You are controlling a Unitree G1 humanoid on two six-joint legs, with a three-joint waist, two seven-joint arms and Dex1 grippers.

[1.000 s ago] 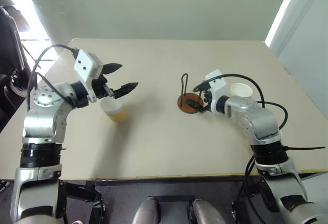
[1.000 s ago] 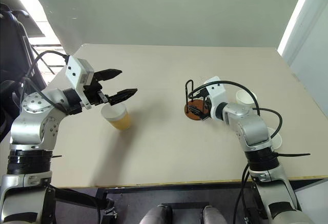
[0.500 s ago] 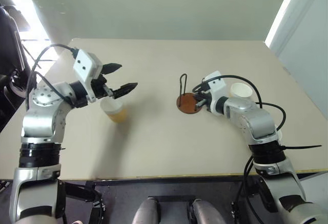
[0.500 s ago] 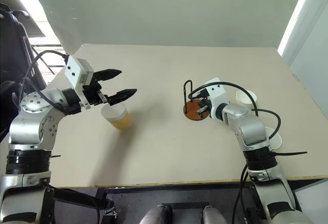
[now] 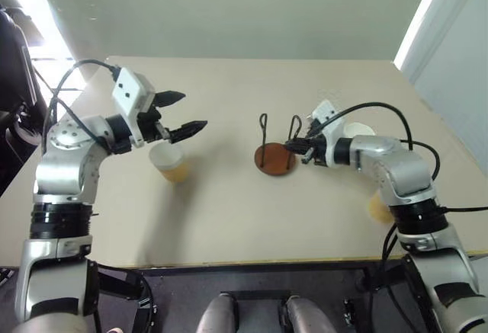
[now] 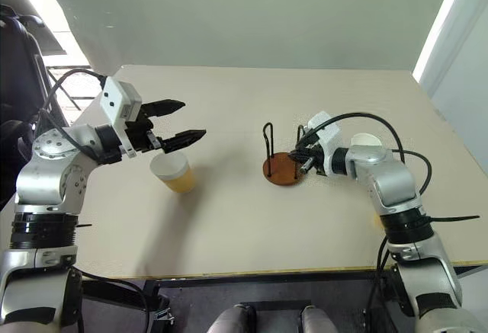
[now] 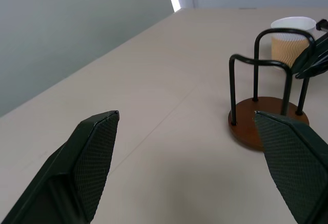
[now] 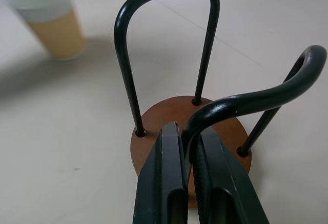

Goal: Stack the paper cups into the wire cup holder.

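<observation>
The wire cup holder [image 5: 275,152] stood upright near the middle of the table [image 5: 229,219], its rust-brown disc flat on the surface and well clear of every table edge. The right gripper [image 8: 190,155] had its jaws pinched tight on one of the holder's wire loops, on the holder's right side. A paper cup [image 5: 169,161] stood upright to the left of the holder, well apart from it, with bare tabletop between them. The left gripper [image 5: 185,114] hovered just above that cup, jaws spread wide and holding nothing. A second paper cup [image 5: 358,130] stood right of the holder, behind the right arm. Open surface lay in front of the holder toward the near edge.
</observation>
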